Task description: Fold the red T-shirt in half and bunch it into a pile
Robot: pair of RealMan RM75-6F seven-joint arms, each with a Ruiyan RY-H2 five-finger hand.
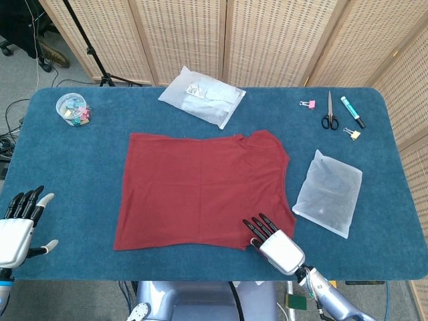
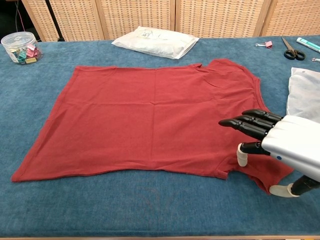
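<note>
A lab-like recording space — woven folding screens [image 1: 187,37], a tripod leg [image 1: 87,50], floor cables [image 1: 10,124].

Red T-shirt [image 1: 204,188] flat, unfolded on table [image 1: 80,160].
Right hand [image 1: 274,242] over its near sleeve corner, fingers extended; left hand [image 1: 19,224] spread, well apart.

The T-shirt [image 1: 204,189] is showing a plain, solid red against the deep teal-blue desk [image 1: 80,174]. The right hand [image 2: 280,147] is showing black fingers [image 2: 245,125] on a silver-white body with pale tips. The scissors [image 1: 329,115] are showing black handles, and the binder clip [image 1: 307,103] beside them is looking pink.
</note>
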